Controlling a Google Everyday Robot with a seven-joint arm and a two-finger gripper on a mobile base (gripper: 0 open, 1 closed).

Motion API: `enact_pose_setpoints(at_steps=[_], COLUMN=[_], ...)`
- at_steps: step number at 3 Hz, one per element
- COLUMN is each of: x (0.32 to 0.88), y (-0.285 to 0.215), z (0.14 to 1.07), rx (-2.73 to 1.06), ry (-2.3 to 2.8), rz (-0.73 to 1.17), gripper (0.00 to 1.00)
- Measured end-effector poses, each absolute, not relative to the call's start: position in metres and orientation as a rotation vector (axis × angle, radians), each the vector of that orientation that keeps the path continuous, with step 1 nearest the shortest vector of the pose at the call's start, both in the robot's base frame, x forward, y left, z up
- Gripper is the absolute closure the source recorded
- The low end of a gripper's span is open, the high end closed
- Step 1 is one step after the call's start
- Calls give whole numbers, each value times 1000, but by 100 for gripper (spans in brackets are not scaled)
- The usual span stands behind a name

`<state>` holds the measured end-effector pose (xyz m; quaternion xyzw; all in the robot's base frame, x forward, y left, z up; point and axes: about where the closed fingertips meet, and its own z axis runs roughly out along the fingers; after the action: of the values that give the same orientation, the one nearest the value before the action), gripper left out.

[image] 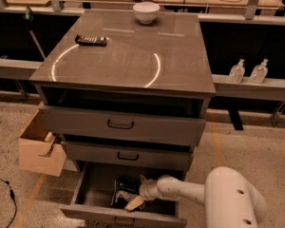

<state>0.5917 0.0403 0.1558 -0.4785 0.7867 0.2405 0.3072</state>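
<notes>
The white pincer (134, 203), fully open, is sitting in the open grey bottom drawer (92, 188). The dark crumpled packet (121, 192) is lying at its ten o'clock and risks snagging on the drawer front.

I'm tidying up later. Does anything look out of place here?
The bottom drawer is pulled far out, the middle drawer and top drawer ajar; the tool is inside the bottom one beside a crumpled dark packet. Nothing looks spilled.
</notes>
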Motion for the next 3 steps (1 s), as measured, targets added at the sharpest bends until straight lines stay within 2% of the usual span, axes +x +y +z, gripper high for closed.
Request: enact_pose_setpoints(at_steps=[3], x=[592], y=[40], z=[156], rx=[-1266], ry=[2081], rz=[636], gripper=[0])
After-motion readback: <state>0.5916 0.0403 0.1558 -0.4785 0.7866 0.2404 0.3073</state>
